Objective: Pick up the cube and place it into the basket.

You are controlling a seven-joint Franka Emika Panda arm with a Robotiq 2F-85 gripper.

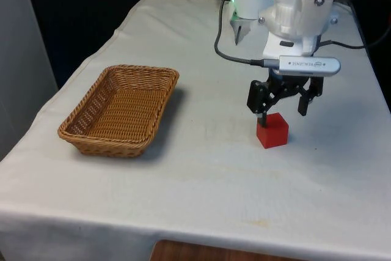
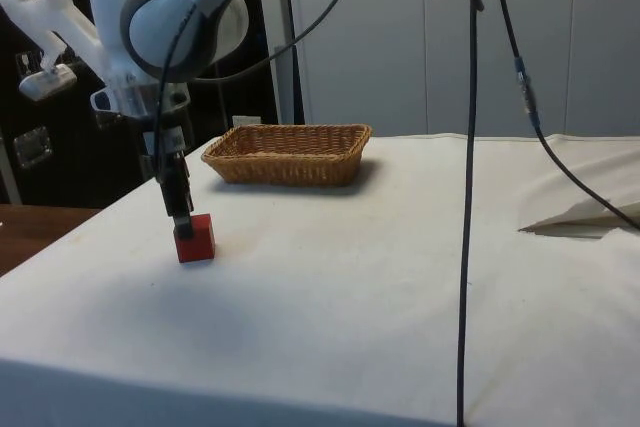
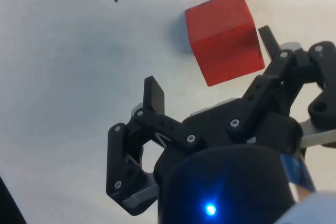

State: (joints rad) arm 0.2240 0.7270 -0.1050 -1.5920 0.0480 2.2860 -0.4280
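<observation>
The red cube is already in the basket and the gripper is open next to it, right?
No. The cube sits on the table cloth, well apart from the basket, as the front view shows. The gripper is indeed open right by the cube.

basket (image 1: 120,109): woven wicker, rough ribbed weave, tan
cube (image 1: 272,130): red, smooth matt faces
table cloth (image 1: 201,169): white fabric, matt, lightly creased
gripper (image 1: 282,109): black matt plastic links, small bright screws
arm shell (image 1: 299,4): white glossy plastic
</observation>
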